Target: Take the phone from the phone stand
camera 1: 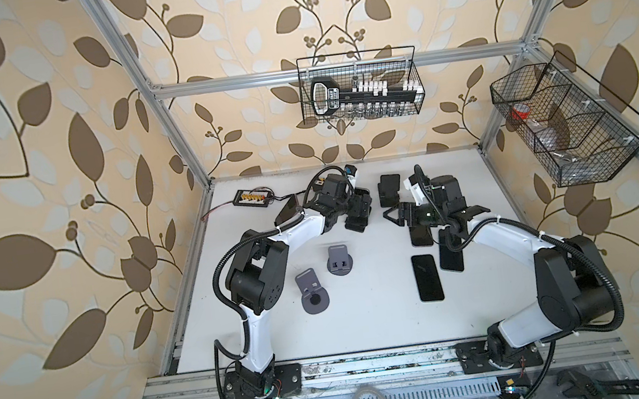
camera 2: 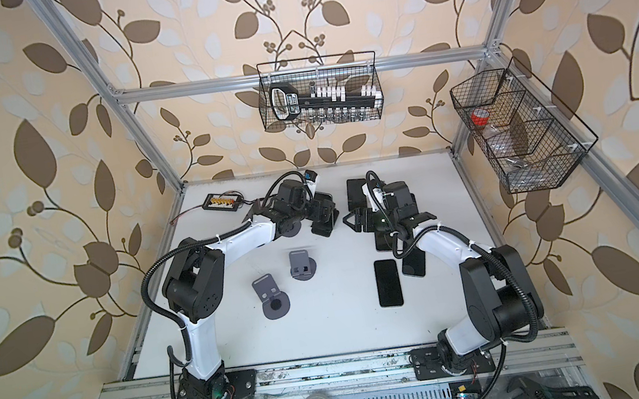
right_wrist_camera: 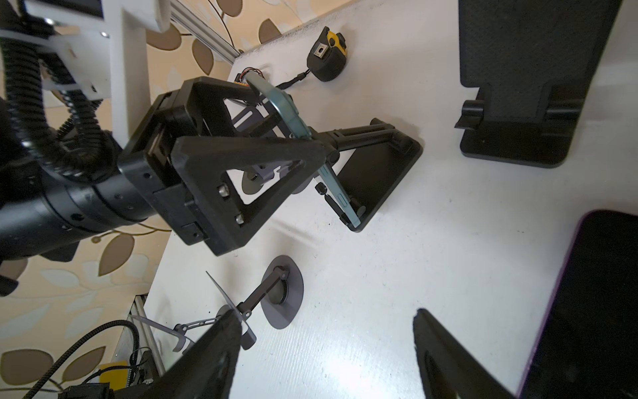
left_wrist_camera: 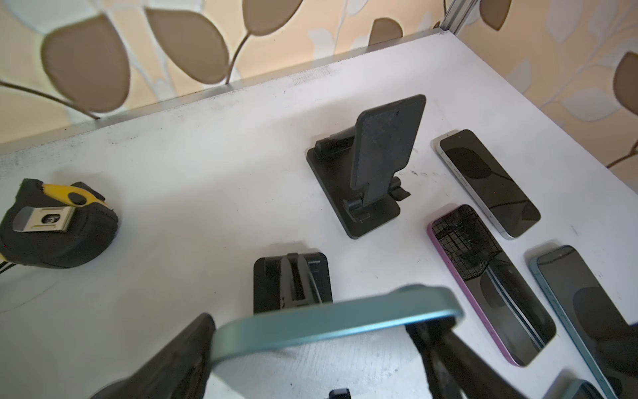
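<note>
Grasp step: your left hand [right_wrist_camera: 290, 119] brackets the teal phone [left_wrist_camera: 328, 321], seated on its black phone stand [right_wrist_camera: 379, 172].
Its fingers [left_wrist_camera: 179, 352] spread wide; you cannot tell if they pinch yet. Next: squeeze, lift clear of the stand. Your right hand [right_wrist_camera: 321, 314] hangs spread, empty.

left end effector [left_wrist_camera: 316, 331]: jaws wide | right end effector [right_wrist_camera: 324, 312]: jaws apart

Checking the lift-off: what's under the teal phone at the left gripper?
A black stand: the phone leans on its arm, with its bottom edge at the base lip. The left gripper hides where phone and arm meet.
</note>
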`<state>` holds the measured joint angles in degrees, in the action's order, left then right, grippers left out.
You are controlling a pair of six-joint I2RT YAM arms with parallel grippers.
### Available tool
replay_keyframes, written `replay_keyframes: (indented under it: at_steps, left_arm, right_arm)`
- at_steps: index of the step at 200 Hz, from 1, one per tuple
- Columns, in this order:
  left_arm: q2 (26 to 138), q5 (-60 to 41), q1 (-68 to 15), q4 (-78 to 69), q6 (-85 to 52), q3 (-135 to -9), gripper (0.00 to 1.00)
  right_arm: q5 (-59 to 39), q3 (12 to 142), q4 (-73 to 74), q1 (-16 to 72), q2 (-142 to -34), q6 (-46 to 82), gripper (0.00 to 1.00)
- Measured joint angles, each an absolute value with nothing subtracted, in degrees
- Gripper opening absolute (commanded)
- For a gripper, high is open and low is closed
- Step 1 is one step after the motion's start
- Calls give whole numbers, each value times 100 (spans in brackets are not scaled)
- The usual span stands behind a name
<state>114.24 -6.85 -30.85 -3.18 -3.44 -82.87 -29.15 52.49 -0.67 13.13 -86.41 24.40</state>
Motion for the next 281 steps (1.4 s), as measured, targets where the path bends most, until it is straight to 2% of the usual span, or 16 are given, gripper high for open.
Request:
replay_keyframes:
  at_steps: [74,116,197,281]
  left_arm:
    - [11463,-515,-3133,-327,-344,-8329,89]
    - [11465,-395,-3179,-370,-349,-8326,78]
    - [11467,-410,-3197,-460,-362,-8326,69]
    - [11467,-410,-3197,-458,-480,-8326,55]
  right_arm:
    - [-2895,5249,-91,1313,-8646,2440,78]
    - [-2895,5249,-95,1313,-8646,2438,78]
    - [-2895,5249,-110,1313,-8742,2438,78]
    - [-2893,5249,-113,1313,-8742,2436,77]
